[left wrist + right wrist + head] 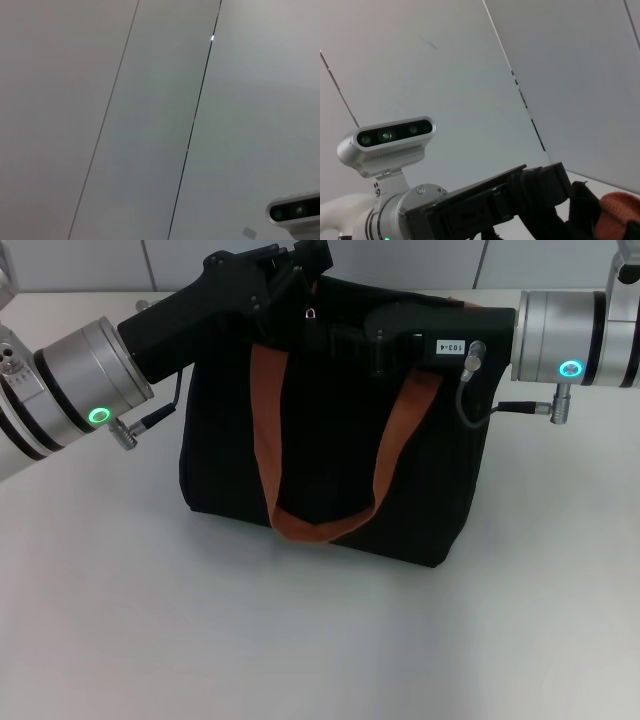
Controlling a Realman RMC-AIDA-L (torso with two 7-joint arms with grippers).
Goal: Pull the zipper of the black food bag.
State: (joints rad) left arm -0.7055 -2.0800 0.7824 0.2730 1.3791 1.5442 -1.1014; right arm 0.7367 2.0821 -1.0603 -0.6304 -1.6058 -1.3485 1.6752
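Note:
The black food bag (330, 470) stands upright in the middle of the table, with a rust-orange handle (320, 525) hanging down its front. The zipper (311, 313), a small silver tab, shows on the top edge. My left gripper (290, 270) reaches in from the left and lies over the bag's top, just above and left of the tab. My right gripper (335, 335) comes from the right and rests on the top edge just right of the tab. In the right wrist view the left gripper (540, 190) shows beside a bit of orange handle (620, 217).
The bag stands on a white table (200, 640), with a pale panelled wall (150, 100) behind it. The left wrist view shows only that wall and the edge of a wrist camera (295, 212).

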